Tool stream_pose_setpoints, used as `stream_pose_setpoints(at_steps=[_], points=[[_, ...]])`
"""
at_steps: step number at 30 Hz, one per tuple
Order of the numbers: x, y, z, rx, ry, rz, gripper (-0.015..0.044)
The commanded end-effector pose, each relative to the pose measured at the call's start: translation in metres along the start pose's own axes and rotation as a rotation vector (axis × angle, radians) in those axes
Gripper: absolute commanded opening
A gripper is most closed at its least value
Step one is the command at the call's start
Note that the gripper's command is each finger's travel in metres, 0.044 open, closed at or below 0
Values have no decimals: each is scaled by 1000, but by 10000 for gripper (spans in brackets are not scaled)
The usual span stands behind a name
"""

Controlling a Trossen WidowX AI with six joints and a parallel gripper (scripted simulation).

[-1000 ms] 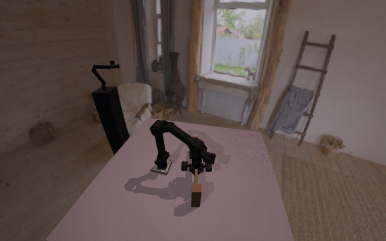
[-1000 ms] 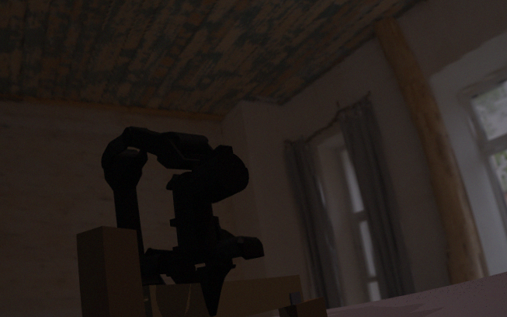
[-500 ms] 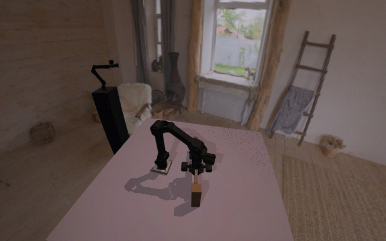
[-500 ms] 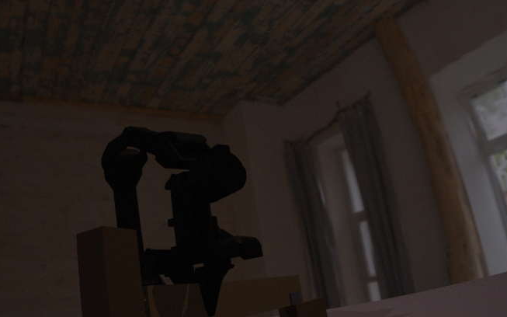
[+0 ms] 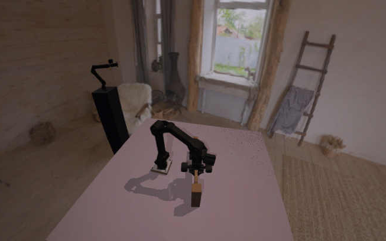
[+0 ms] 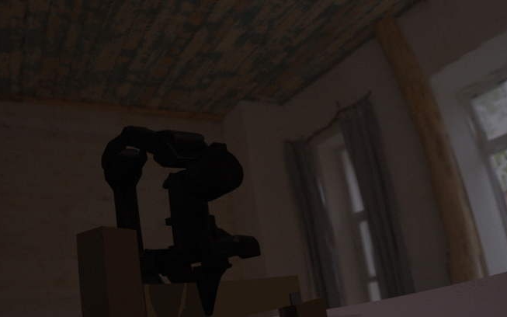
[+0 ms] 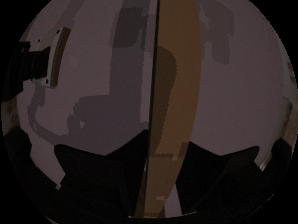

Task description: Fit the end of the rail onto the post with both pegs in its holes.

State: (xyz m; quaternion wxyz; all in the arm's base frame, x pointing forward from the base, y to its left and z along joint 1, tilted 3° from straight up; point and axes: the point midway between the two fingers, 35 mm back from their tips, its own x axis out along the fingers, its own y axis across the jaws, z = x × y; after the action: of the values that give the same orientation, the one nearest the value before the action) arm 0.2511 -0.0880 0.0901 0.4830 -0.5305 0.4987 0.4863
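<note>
The wooden rail [image 5: 195,177] [image 6: 255,293] [image 7: 182,100] looks about level in the exterior view. My gripper [image 5: 196,173] [image 6: 207,308] [image 7: 157,135] is shut on it nearer the post end, pointing down. The rail's near end shows right beside the upright wooden post [image 5: 195,195] [image 6: 107,271]. No pegs or holes show, and whether the end touches the post cannot be told. The rail's far end is at the grey bracket [image 6: 294,297] on the low footboard block [image 6: 306,308]; how deep it sits there is hidden.
The arm's base plate [image 5: 161,166] [image 7: 60,57] stands on the pink table [image 5: 146,215] to the left of the rail. A second arm [image 5: 100,73] stands on a black pedestal [image 5: 110,116] off the table at the back left.
</note>
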Motion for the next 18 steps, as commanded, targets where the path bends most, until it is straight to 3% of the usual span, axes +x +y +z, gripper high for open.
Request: stream_pose_setpoints(at_steps=[1,18], points=[[-2,-1,-2,-3,-1,-6,0],[0,-1,-7,-3,0,-6,0]])
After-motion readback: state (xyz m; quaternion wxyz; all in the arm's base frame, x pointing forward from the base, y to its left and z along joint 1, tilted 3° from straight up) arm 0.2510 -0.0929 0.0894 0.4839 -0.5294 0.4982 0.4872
